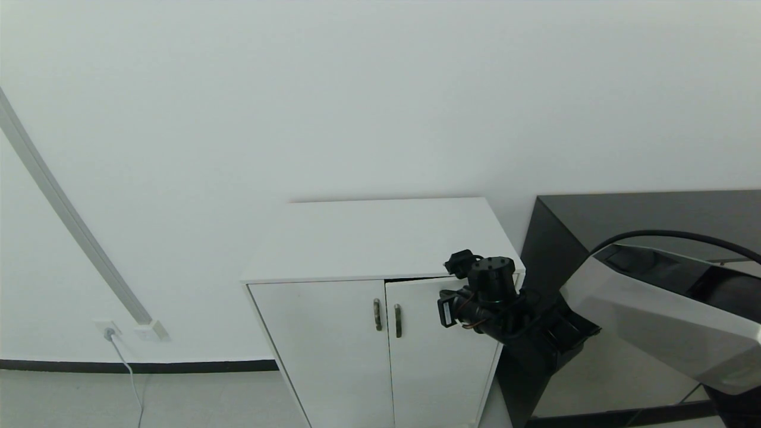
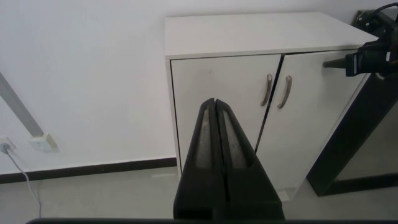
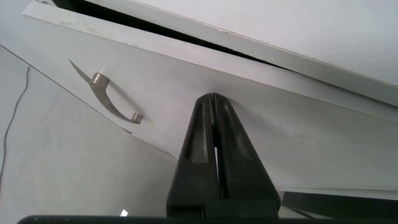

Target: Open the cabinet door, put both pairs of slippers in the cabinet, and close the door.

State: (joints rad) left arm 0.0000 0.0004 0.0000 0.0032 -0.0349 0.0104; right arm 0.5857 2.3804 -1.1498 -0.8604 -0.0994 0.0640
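A white two-door cabinet point(image 1: 380, 238) stands against the wall. Its two metal handles point(image 1: 386, 316) sit side by side at the middle. The right door point(image 1: 440, 356) is slightly ajar, with a dark gap under the cabinet top point(image 3: 186, 40). My right gripper point(image 3: 214, 98) is shut, its tips against the face of the right door, off to the side of that door's handle point(image 3: 115, 102). The left wrist view shows the right gripper point(image 2: 328, 63) touching the door near its top corner. My left gripper point(image 2: 214, 102) is shut on nothing, held back from the cabinet front point(image 2: 217, 87).
A black piece of furniture point(image 1: 624, 208) stands right beside the cabinet. On the wall to the left are a slanted grey conduit point(image 1: 65, 208) and a socket point(image 1: 107, 330) with a cable running to the floor. Open grey floor point(image 1: 148, 398) lies left of the cabinet.
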